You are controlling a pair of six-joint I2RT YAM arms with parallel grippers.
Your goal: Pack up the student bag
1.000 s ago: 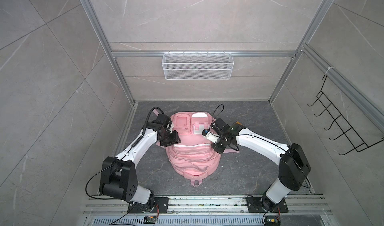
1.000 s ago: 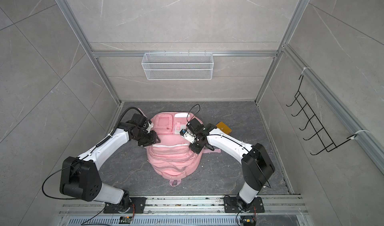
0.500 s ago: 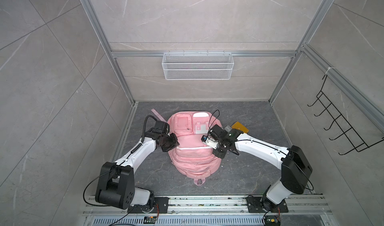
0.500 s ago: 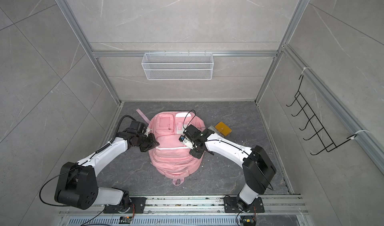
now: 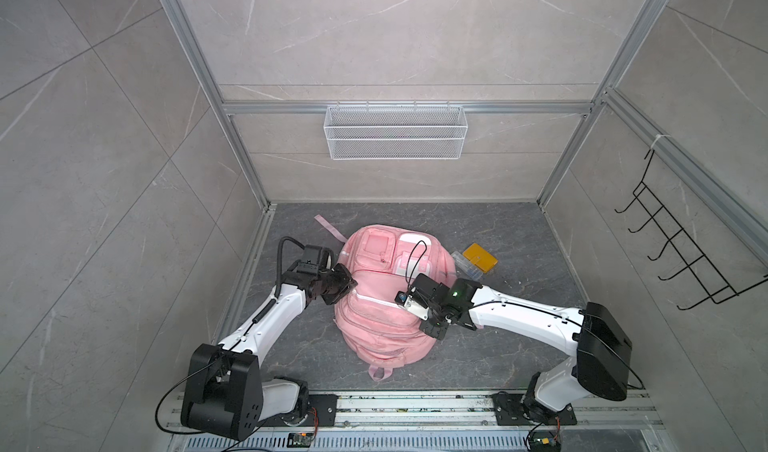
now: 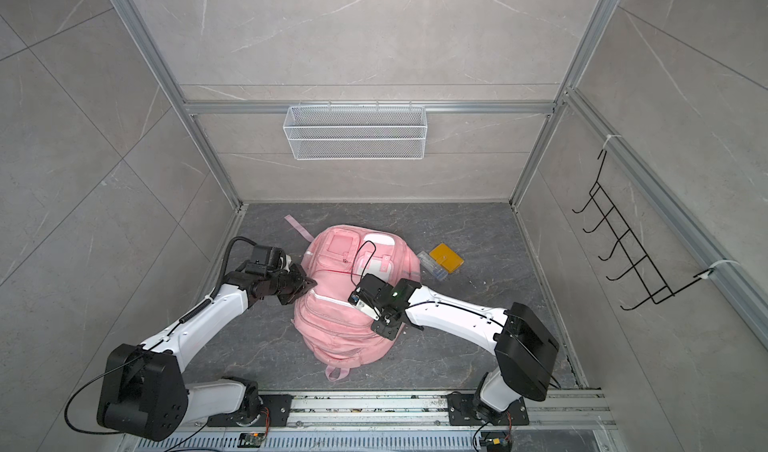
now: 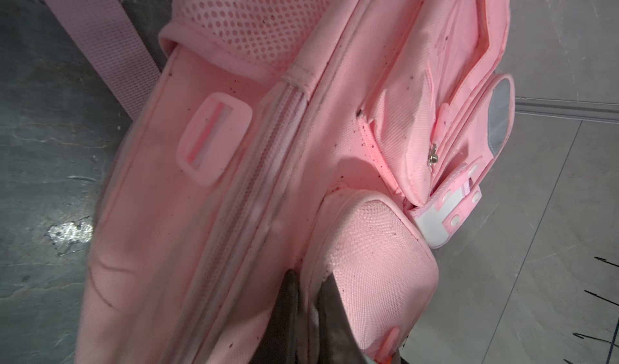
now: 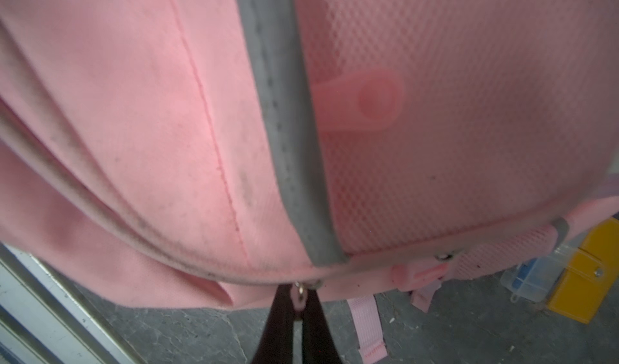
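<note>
The student bag (image 5: 384, 312) (image 6: 345, 321), a pink backpack, lies flat on the dark floor with its white front patch facing up in both top views. My left gripper (image 5: 349, 284) (image 6: 309, 284) is at the bag's left side. In the left wrist view it (image 7: 310, 280) is shut on a pinch of the pink bag (image 7: 234, 144) beside a mesh-textured pocket (image 7: 375, 262). My right gripper (image 5: 433, 332) (image 6: 385, 331) is at the bag's right edge. In the right wrist view it (image 8: 299, 298) is shut on a pink zip pull (image 8: 298, 297) hanging from the bag (image 8: 167, 111).
A yellow case (image 5: 480, 257) and a clear plastic box (image 5: 464, 263) lie on the floor right of the bag. A loose pink strap (image 5: 330, 227) trails at the back left. A white wire basket (image 5: 395, 138) hangs on the back wall, and a black hook rack (image 5: 685, 262) on the right wall.
The left gripper has shut on the bag's side. The bag has turned a little, its back end swinging to the right, and a strap now shows at the back left. The right gripper has stayed shut.
</note>
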